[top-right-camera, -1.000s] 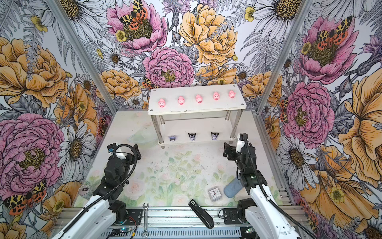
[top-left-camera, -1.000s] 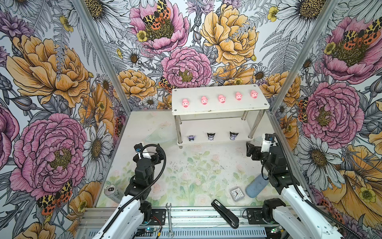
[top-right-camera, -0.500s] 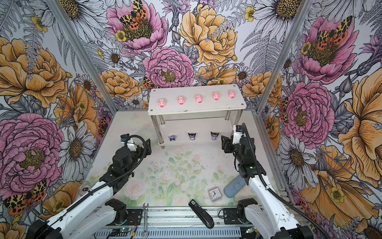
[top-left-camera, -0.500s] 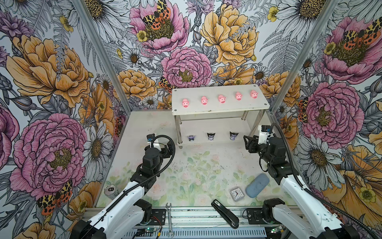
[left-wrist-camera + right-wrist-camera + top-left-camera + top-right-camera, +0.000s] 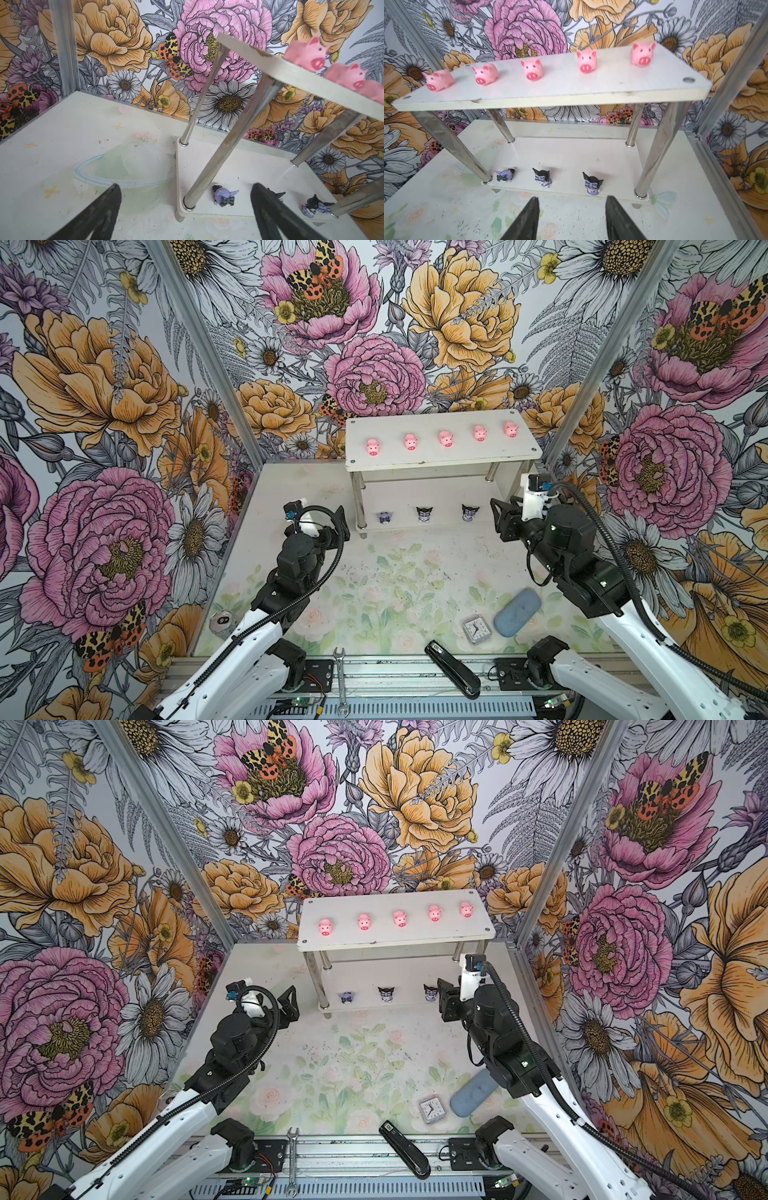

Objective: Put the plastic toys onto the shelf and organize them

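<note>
Though now nearer the shelf (image 5: 440, 456), left claw (image 5: 185, 186), right claw (image 5: 572, 198) empty.

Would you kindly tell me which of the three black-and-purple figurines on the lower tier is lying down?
The leftmost figurine in both top views: it lies tipped on its side, while the middle figurine and rightmost figurine stand upright.

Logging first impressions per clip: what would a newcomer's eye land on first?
Five pink pigs stand in a row on the top tier of the white shelf at the back, against floral walls. Three dark-eared figurines line its lower tier; the left gripper and right gripper hover open in front.
</note>
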